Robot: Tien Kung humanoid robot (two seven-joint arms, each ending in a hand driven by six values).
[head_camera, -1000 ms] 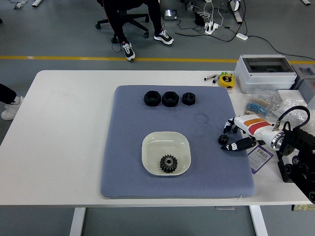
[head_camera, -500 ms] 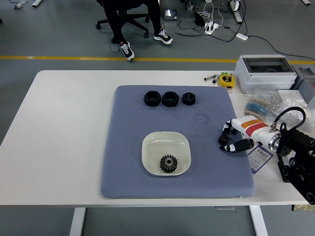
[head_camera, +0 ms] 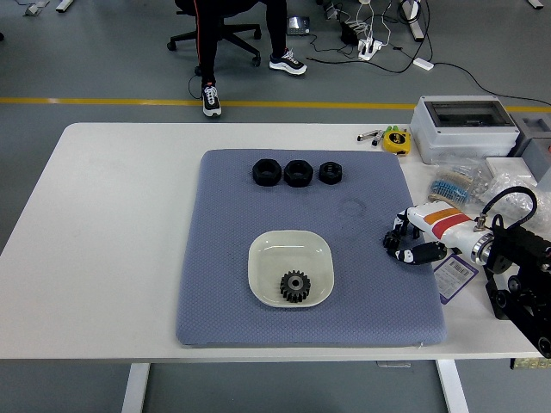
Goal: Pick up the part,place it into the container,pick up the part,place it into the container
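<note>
A white square dish (head_camera: 258,258) sits on the blue-grey mat (head_camera: 224,224), with a black gear (head_camera: 295,286) lying in its near right part. Three black nuts (head_camera: 297,172) stand in a row at the mat's far side. My right hand (head_camera: 401,243) reaches in from the right and hovers low over the mat's right edge. Its fingers (head_camera: 422,255) curl around a small black gear (head_camera: 394,243), which they partly hide. The left arm does not show.
A grey lidded box (head_camera: 465,125), a yellow tape measure (head_camera: 396,139) and bags of small parts (head_camera: 456,182) crowd the table's right side. A labelled card (head_camera: 456,274) lies under my right wrist. A person's legs (head_camera: 207,52) show by a chair beyond the table.
My right hand's fingers have closed in around the small gear and the hand has drawn slightly to the right. The person's feet have shifted.
</note>
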